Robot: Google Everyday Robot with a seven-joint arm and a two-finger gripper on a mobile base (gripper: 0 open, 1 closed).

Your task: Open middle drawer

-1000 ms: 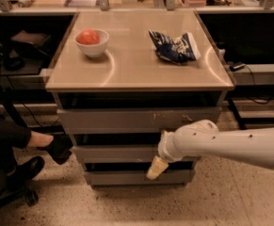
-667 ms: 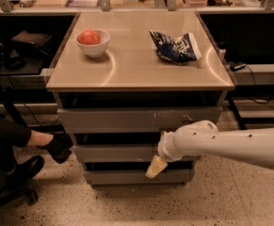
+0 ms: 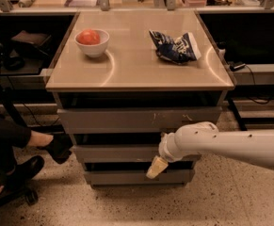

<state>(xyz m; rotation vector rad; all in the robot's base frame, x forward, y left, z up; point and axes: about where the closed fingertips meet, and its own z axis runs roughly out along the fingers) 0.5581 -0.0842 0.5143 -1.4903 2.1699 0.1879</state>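
Just under the middle drawer's (image 3: 113, 153) lower edge, right of its centre, your hand (image 3: 156, 167) points down and left, its pale tip over the dark gap above the bottom front (image 3: 117, 177). It is likely there because the plain front has no handle, so an edge is the only purchase. Whether the hand is apart or together cannot be told. The drawer looks closed, beneath the scratched top front (image 3: 127, 120). Above it, the worktop (image 3: 136, 74) carries a bowl (image 3: 92, 42) and a crumpled bag (image 3: 175, 47).
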